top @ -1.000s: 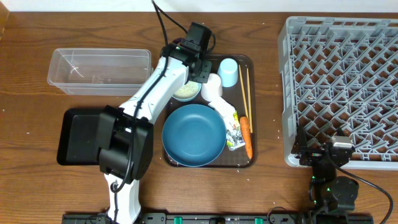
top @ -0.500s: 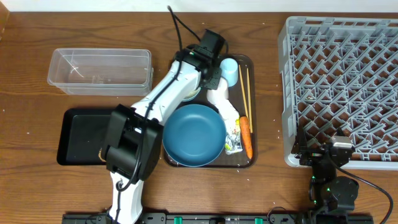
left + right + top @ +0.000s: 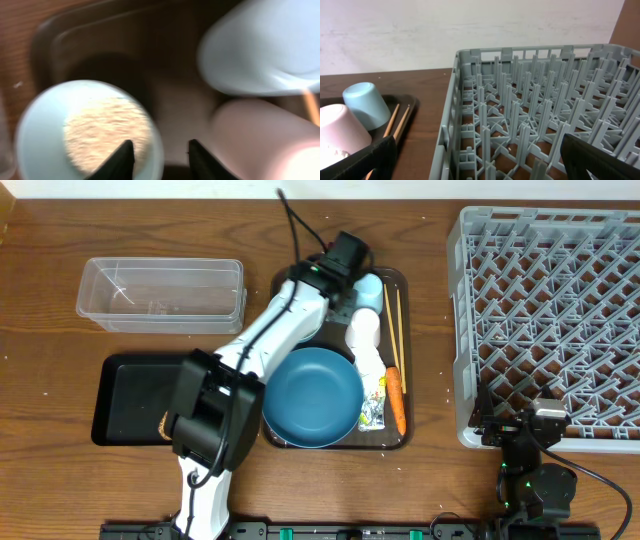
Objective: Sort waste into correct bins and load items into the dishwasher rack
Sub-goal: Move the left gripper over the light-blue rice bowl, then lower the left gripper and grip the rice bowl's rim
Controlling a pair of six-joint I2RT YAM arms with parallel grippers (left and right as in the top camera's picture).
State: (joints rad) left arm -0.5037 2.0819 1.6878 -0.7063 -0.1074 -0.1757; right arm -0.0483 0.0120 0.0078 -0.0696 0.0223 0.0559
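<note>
Jaws spread on both sides; left pair hangs by 1 bowl and 2 cups.

White left arm with black joints and black cable; black right arm.

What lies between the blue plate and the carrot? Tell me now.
The crumpled wrapper, between plate and carrot, seen in the overhead view.
</note>
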